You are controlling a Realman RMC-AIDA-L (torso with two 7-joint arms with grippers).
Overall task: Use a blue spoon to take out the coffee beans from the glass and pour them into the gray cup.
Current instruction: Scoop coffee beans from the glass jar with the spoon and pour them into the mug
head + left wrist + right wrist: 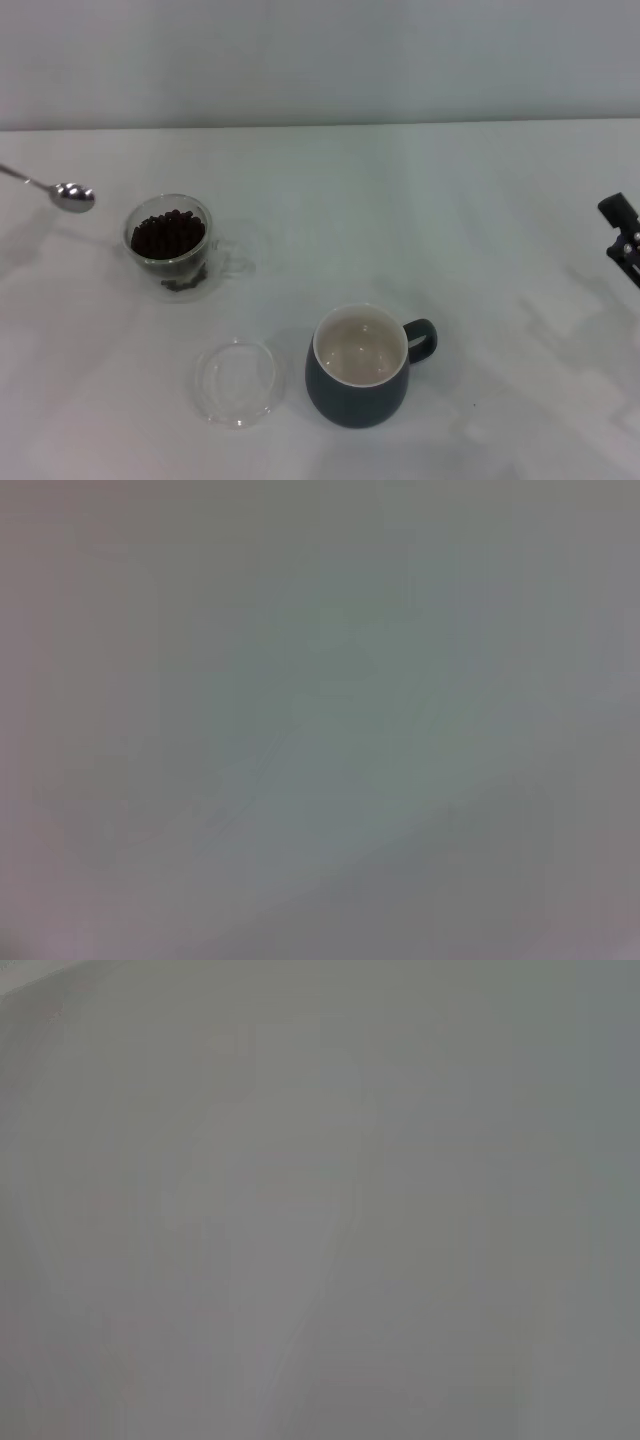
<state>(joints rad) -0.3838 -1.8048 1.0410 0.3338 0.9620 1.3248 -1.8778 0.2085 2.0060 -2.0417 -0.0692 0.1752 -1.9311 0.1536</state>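
Observation:
The blue spoon's silver bowl [74,196] and thin metal neck reach in from the left edge of the head view, left of the glass and apart from it. Its pale handle and my left gripper are out of view. The bowl looks empty. The glass [172,262] stands at centre left, filled with dark coffee beans [167,234]. The gray cup [358,390] stands in front at centre, its cream inside empty and its handle pointing right. A black part of my right gripper [622,238] shows at the right edge, far from everything.
A shallow clear round glass dish [237,382] lies on the white table [480,220], just left of the gray cup. A pale wall runs behind the table's far edge. Both wrist views show only a blank pale surface.

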